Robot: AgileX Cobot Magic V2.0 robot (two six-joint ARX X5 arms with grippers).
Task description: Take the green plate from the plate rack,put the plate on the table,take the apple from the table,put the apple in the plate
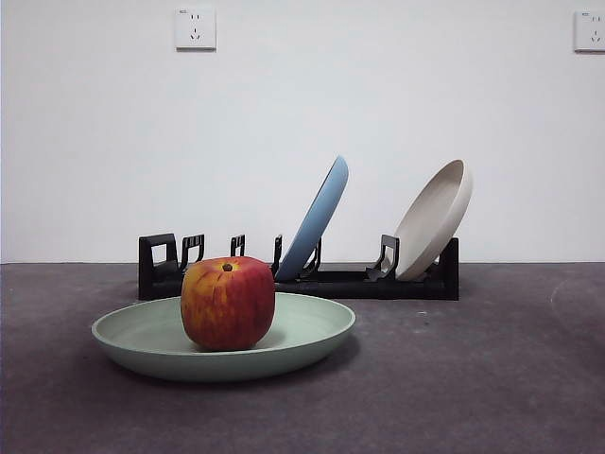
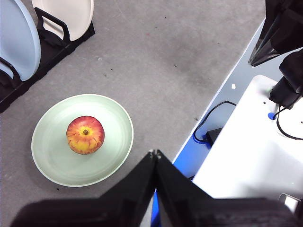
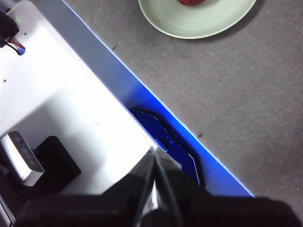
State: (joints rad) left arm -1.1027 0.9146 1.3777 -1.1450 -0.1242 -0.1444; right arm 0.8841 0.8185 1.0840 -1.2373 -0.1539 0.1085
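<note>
The green plate (image 1: 312, 331) lies flat on the table (image 1: 473, 378), in front of the plate rack (image 1: 378, 282). The apple (image 1: 228, 302) sits in the plate, stem dimple up. The left wrist view shows the apple (image 2: 85, 135) near the middle of the green plate (image 2: 113, 142). My left gripper (image 2: 154, 153) is shut and empty, raised off to the side over the table's edge. My right gripper (image 3: 154, 151) is shut and empty, over the table's edge, with the plate (image 3: 189, 21) and a sliver of apple (image 3: 191, 2) beyond it. Neither gripper shows in the front view.
The rack holds a leaning light blue plate (image 1: 317, 219) and a beige plate (image 1: 435, 218); several holders on its left stand empty. White robot base (image 2: 251, 156) with cables lies beyond the table's edge.
</note>
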